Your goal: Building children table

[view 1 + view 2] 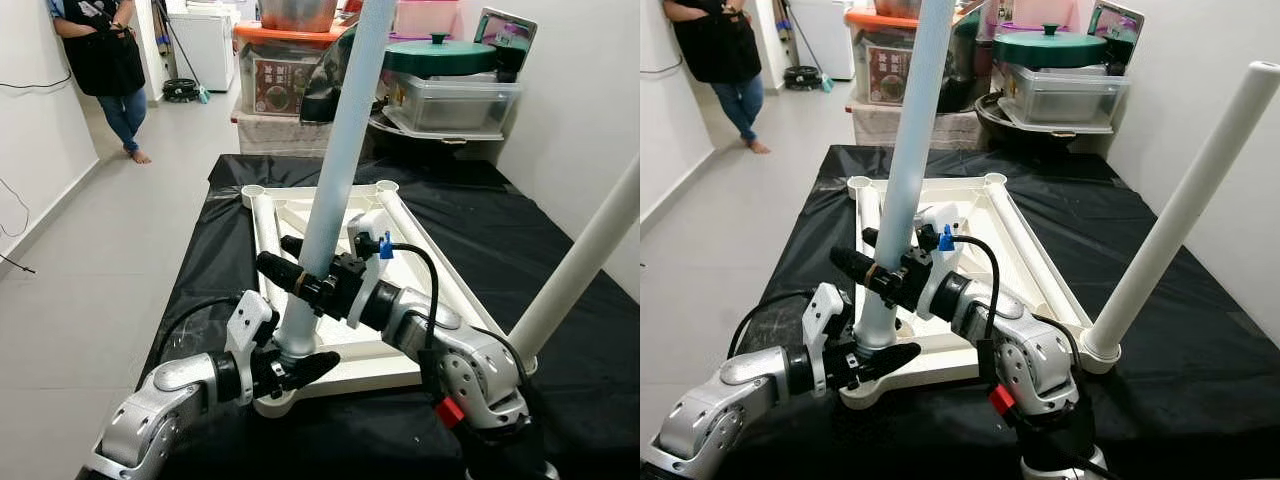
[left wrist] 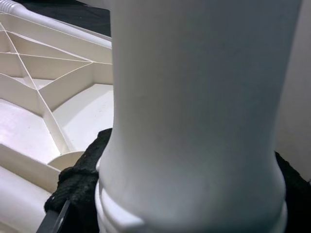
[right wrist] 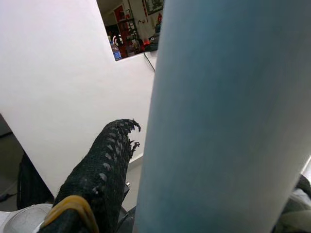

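The white table top [image 1: 442, 270] lies upside down on the black-covered table [image 1: 200, 260]. A long white leg [image 1: 342, 150] is held tilted above its near-left corner socket. My left gripper [image 1: 298, 368] is shut on the leg's base just above the socket, and one black finger [image 2: 77, 189] shows beside the leg [image 2: 194, 97]. My right gripper [image 1: 300, 265] is shut on the same leg a little higher, with one finger [image 3: 97, 174] lying against the leg [image 3: 228, 121]. A second white leg [image 1: 585, 260] stands in the near-right corner, leaning right.
Storage boxes, a green-lidded pot [image 1: 440, 55] and bowls stand beyond the far end of the table. A person [image 1: 105, 60] stands at the far left on the tiled floor. A white wall [image 1: 590, 100] runs close along the right side.
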Available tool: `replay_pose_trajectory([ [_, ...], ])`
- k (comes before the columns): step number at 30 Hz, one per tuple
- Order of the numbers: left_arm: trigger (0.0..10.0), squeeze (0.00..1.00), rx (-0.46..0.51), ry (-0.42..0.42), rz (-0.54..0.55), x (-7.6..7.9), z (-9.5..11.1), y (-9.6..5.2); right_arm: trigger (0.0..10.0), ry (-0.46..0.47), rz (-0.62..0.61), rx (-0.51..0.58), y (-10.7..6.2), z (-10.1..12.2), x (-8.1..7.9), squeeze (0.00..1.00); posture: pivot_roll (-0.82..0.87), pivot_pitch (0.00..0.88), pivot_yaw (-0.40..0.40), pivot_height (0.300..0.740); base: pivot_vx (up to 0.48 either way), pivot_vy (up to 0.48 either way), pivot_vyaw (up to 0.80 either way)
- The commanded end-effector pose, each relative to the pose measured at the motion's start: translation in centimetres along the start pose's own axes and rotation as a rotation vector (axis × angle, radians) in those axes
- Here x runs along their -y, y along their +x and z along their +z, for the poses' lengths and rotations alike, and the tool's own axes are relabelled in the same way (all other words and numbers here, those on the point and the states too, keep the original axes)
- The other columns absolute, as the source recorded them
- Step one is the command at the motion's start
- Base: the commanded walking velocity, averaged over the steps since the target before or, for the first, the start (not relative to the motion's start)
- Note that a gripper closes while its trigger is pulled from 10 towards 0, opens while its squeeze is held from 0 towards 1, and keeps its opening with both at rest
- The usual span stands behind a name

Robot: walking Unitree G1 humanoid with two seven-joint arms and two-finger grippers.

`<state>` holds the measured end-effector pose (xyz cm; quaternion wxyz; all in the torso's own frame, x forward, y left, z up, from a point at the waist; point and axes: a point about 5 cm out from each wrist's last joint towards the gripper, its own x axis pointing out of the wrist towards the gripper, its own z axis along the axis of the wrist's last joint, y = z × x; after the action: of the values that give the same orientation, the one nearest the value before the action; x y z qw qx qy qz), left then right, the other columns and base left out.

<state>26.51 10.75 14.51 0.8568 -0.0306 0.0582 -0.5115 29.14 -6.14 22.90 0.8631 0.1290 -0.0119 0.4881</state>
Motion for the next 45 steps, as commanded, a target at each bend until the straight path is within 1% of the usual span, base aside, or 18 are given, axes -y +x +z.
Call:
replay_pose_trajectory([
  [1, 0.3, 0.00, -0.011, 0.037, -0.044, 0.6, 0.0, 0.1, 10.0, 0.024, 0.011, -0.001, 0.3, 0.1, -0.1, 0.00, 0.07, 0.000, -0.065, 0.740, 0.000, 0.000, 0.00],
  [3, 1.3, 0.00, -0.056, 0.070, -0.063, 0.7, -0.6, -0.3, 10.0, 0.076, 0.019, -0.004, 0.5, 0.0, -0.2, 0.00, 0.07, 0.000, -0.064, 0.740, 0.000, 0.000, 0.00],
  [7, 1.5, 0.00, -0.090, 0.095, -0.075, 0.7, -1.1, -0.7, 10.0, 0.135, 0.016, -0.013, 0.5, -0.3, -0.1, 0.00, 0.07, 0.000, -0.064, 0.740, 0.000, 0.000, 0.00],
  [8, 2.4, 0.00, -0.103, 0.108, -0.073, 0.6, -1.2, -0.9, 1.6, 0.161, 0.010, -0.014, 0.4, -0.3, 0.0, 0.00, 0.07, 0.000, -0.066, 0.740, 0.000, 0.000, 0.00],
  [9, 2.4, 0.00, -0.111, 0.117, -0.072, 0.5, -1.3, -1.0, 0.0, 0.185, 0.006, -0.012, 0.4, -0.4, 0.1, 0.00, 0.07, 0.000, -0.066, 0.740, 0.000, 0.000, 0.00],
  [21, 2.8, 0.00, -0.114, 0.123, -0.088, 0.6, -1.5, -1.0, 0.0, 0.215, 0.022, -0.009, 0.4, -0.8, -0.3, 0.00, 0.07, 0.000, -0.064, 0.740, 0.000, 0.000, 0.00],
  [22, 3.5, 0.00, -0.115, 0.129, -0.090, 0.6, -1.5, -1.0, 0.0, 0.218, 0.024, -0.008, 0.4, -0.8, -0.3, 0.00, 0.07, 0.000, -0.063, 0.740, 0.000, 0.000, 0.00],
  [23, 6.5, 0.00, -0.118, 0.141, -0.080, 0.5, -1.5, -1.0, 0.0, 0.221, 0.025, -0.007, 0.4, -0.8, -0.4, 0.00, 0.07, 0.000, -0.063, 0.740, 0.000, 0.000, 0.00],
  [24, 6.5, 0.00, -0.118, 0.141, -0.080, 0.5, -1.5, -1.0, 0.0, 0.221, 0.025, -0.007, 0.4, -0.8, -0.4, 0.00, 0.07, 0.000, -0.063, 0.740, 0.000, 0.000, 0.00],
  [25, 10.0, 0.00, -0.120, 0.148, -0.059, 0.3, -1.5, -1.0, 0.0, 0.223, 0.026, -0.006, 0.4, -0.8, -0.4, 0.00, 0.07, 0.000, -0.062, 0.740, 0.000, 0.000, 0.00],
  [26, 10.0, 1.00, -0.106, 0.145, -0.046, 0.1, -1.4, -1.0, 0.0, 0.225, 0.024, -0.004, 0.4, -0.8, -0.5, 0.00, 0.07, 0.000, -0.061, 0.740, 0.000, 0.000, 0.00],
  [31, 10.0, 1.00, -0.069, 0.145, -0.024, -0.3, -0.9, -1.2, 0.0, 0.210, -0.002, 0.015, 0.3, -0.5, -0.2, 0.00, 0.08, 0.000, -0.059, 0.740, 0.000, 0.000, 0.00],
  [33, 10.0, 1.00, -0.008, 0.124, 0.008, -0.6, 0.3, -2.0, 0.0, 0.099, -0.205, 0.109, -0.4, 1.6, 3.3, 0.00, 0.08, 0.000, -0.059, 0.740, 0.000, 0.000, 0.00],
  [36, 10.0, 1.00, 0.006, 0.116, 0.009, -0.5, 0.5, -2.2, 0.0, 0.071, -0.254, 0.127, -0.7, 2.1, 4.1, 0.00, 0.08, 0.000, -0.057, 0.740, 0.000, 0.000, 0.00],
  [41, 10.0, 1.00, 0.087, 0.080, 0.102, -0.4, 1.4, -3.4, 0.0, -0.075, -0.605, 0.245, -3.6, 5.8, 8.9, 0.00, 0.09, 0.000, -0.060, 0.740, 0.000, 0.000, 0.00],
  [43, 10.0, 0.97, 0.096, 0.081, 0.144, -0.7, 1.4, -3.5, 0.0, -0.120, -0.669, 0.246, -4.1, 6.0, 9.6, 0.00, 0.09, 0.000, -0.060, 0.740, 0.000, 0.000, 0.00],
  [44, 10.0, 0.00, 0.113, 0.089, 0.200, -1.1, 1.5, -3.5, 0.0, -0.161, -0.740, 0.249, -4.8, 6.2, 10.2, 0.00, 0.09, 0.000, -0.060, 0.740, 0.000, 0.000, 0.00],
  [45, 10.0, 0.00, 0.133, 0.100, 0.273, -1.6, 1.7, -3.5, 0.0, -0.176, -0.792, 0.252, -5.3, 6.2, 10.6, 0.00, 0.10, 0.000, -0.068, 0.740, 0.000, 0.000, 0.00],
])
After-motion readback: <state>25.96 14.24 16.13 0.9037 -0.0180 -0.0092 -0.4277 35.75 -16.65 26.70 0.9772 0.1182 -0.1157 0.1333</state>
